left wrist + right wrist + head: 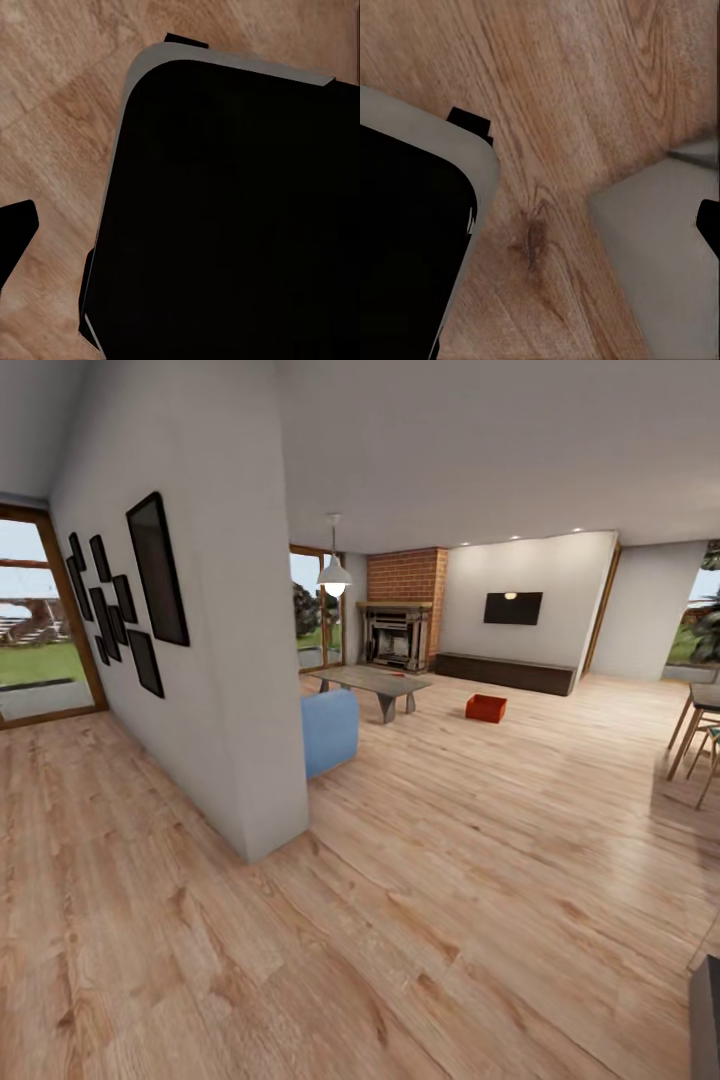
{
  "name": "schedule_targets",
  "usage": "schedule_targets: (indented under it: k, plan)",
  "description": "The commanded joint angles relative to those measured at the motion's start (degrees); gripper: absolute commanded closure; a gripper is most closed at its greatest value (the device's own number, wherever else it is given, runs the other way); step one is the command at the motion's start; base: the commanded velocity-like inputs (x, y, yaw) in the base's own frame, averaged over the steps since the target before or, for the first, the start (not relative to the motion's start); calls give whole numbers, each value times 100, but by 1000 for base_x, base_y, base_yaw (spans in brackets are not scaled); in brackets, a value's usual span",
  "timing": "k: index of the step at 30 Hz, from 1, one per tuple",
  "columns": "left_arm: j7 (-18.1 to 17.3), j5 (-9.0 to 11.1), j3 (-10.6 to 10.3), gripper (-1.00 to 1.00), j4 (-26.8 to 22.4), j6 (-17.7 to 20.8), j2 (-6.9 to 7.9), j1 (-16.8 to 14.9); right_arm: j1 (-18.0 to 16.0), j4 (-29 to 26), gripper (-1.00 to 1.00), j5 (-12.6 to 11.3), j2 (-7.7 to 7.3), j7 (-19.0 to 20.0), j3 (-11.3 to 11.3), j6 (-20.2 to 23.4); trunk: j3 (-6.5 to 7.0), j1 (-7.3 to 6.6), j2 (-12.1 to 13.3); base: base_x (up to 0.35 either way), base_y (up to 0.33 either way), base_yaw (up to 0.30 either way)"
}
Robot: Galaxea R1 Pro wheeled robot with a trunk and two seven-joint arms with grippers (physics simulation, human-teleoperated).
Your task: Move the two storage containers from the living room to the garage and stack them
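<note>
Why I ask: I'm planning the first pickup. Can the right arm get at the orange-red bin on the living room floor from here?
Probably not yet. The orange-red bin sits far across the wood plank floor, to the right of the coffee table and in front of the low TV console. The route looks open, so the base likely must drive closer first.

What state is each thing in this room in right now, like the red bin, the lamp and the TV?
storage container: on the wood floor, upright, open-topped, untouched.
pendant lamp: lit.
wall TV: screen dark.
coffee table: standing by the blue sofa.
fireplace: no flame visible.
</note>
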Motion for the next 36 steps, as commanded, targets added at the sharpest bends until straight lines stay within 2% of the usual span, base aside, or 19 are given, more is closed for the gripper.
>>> schedule_targets:
  k: [1,8,22,36]
  plan:
    - [-2,27,-1,-100,-2,-11,0,-1,-6,18,-100,-59,3,-3,49,-39,-5,3,-2,326,0,0]
    - [-1,27,-1,-100,-2,-10,0,-1,-6,17,-100,-59,8,-3,49,-42,-5,3,-2,326,0,-40]
    - [-2,19,-1,-100,-2,-11,0,-1,-6,17,-100,-59,3,-3,49,-41,-5,3,-2,326,0,-229]
    - [-2,18,-1,-100,-2,-11,0,-1,-6,17,-100,-38,3,-3,49,-43,-5,3,-2,326,0,-21]
